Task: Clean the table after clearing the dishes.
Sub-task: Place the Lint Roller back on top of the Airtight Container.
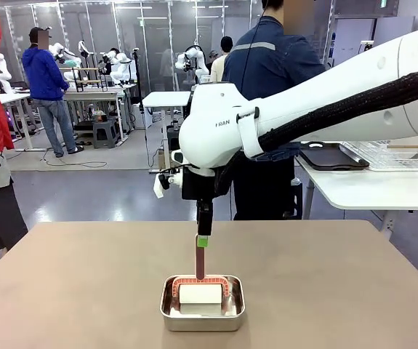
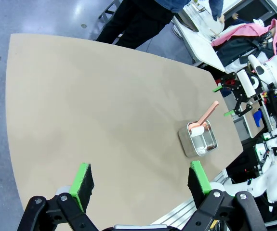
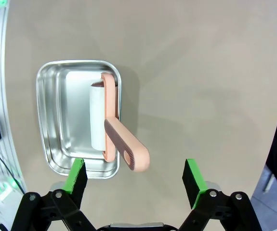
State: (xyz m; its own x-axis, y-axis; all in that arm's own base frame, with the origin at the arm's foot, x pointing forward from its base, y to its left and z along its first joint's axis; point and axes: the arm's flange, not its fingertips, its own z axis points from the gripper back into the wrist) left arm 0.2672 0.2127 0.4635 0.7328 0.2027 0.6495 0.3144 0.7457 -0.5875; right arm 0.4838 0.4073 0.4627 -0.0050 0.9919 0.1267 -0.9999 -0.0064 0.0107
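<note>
Table [image 3: 201, 72] lies beneath the right gripper [image 3: 134, 179] (jaws wide, empty), roller handle [image 3: 126, 147] between its fingers.

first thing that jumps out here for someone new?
The right gripper, jaws open, hangs straight above a pink-handled lint roller whose handle sticks up out of a small steel pan at the table's near edge. The left gripper is open too, high over the bare tabletop. A person stands at the far side.
</note>
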